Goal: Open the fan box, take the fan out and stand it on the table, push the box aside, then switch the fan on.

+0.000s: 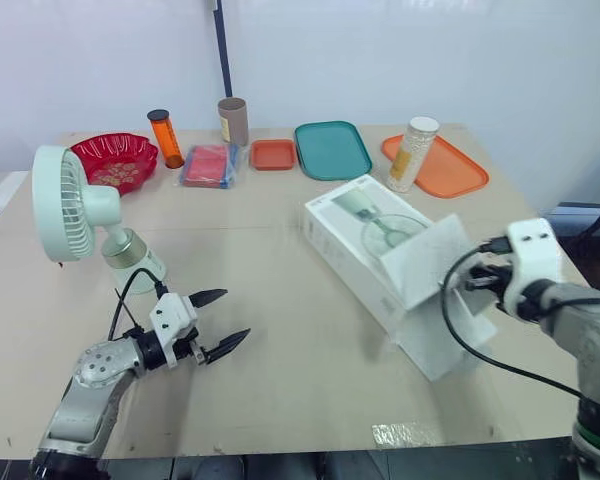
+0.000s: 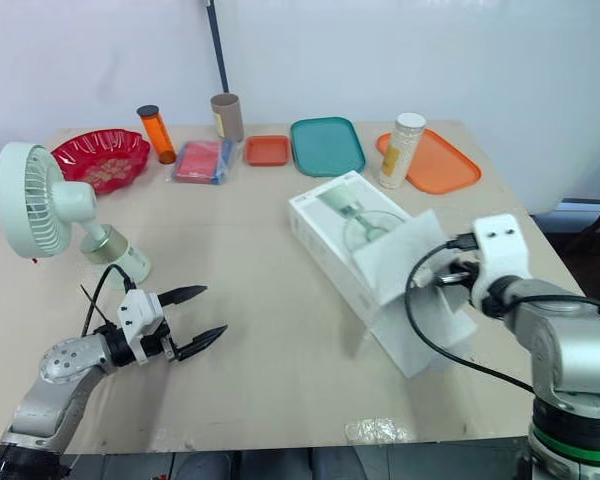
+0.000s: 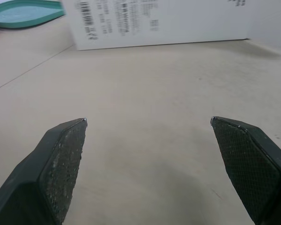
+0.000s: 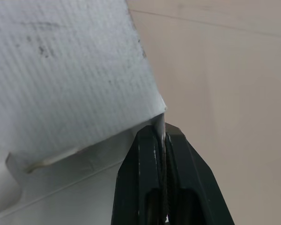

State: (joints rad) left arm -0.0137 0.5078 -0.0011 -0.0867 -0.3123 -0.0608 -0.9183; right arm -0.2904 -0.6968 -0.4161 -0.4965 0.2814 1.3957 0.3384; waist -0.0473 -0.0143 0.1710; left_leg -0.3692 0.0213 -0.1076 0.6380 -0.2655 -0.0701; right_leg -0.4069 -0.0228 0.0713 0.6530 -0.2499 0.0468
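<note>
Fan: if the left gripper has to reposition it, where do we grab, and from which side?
Probably grip the fan by its short cylindrical base, coming in from the robot's side with the open left gripper. The grille head is wide and tilted. The base is narrow, upright and unobstructed.

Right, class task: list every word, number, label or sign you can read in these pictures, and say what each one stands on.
No text here is legible.
fan box: a barcode and lines of small print on its side, too blurred to read.
brown tube: a yellow label, too small to read.
white jar: a yellowish label, too small to read.
</note>
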